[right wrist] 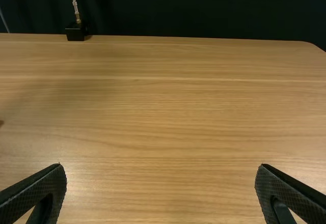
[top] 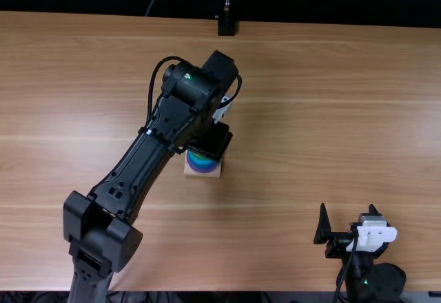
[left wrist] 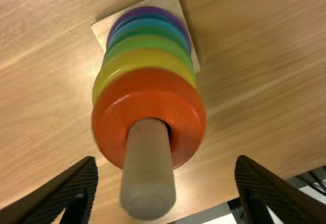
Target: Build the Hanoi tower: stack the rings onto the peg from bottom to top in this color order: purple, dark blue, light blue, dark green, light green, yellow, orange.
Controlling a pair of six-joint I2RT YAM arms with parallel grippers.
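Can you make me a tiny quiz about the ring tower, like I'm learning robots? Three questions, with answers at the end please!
1. True or false: the orange ring is the top one on the peg.

2. Choose one. Which is up by the peg, with its fingers wide apart?
A) the left end effector
B) the right end effector

3. Fill in the color: the bottom ring, nearest the square base, is ____.

Key: 1. true; 2. A; 3. purple

Top view steeply down, left wrist's close over the shared tower (left wrist: 148,99), right's across table (right wrist: 168,112)
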